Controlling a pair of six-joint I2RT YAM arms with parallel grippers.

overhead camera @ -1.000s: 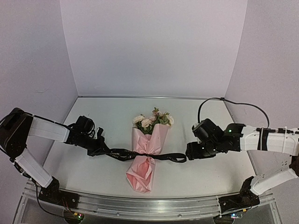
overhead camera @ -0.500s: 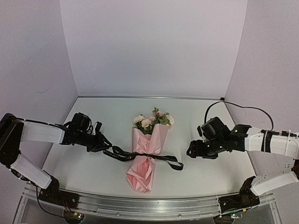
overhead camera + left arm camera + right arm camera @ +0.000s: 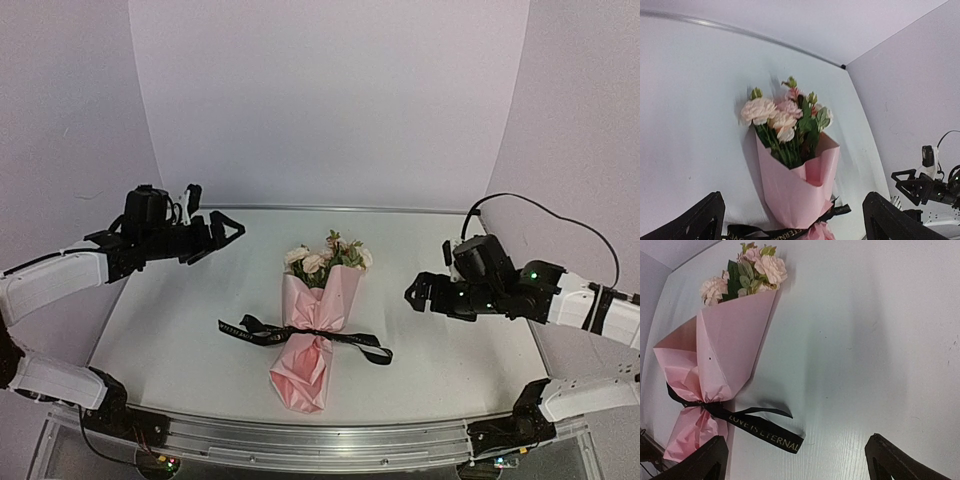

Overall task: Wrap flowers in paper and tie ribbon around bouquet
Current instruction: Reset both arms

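We log the bouquet (image 3: 316, 330) lying mid-table (image 3: 455, 365), lengthwise front to back. The flowers (image 3: 315, 262) point toward the back wall, and the gathered tail of the paper (image 3: 325, 300) points toward the near edge. The ribbon (image 3: 360, 345) sits around the paper's waist; one end trails left on the table, the other right and slightly nearer. The left gripper (image 3: 222, 238) hangs left of and behind the bouquet, the right gripper (image 3: 418, 290) to its right. Both are well apart from the ribbon ends.
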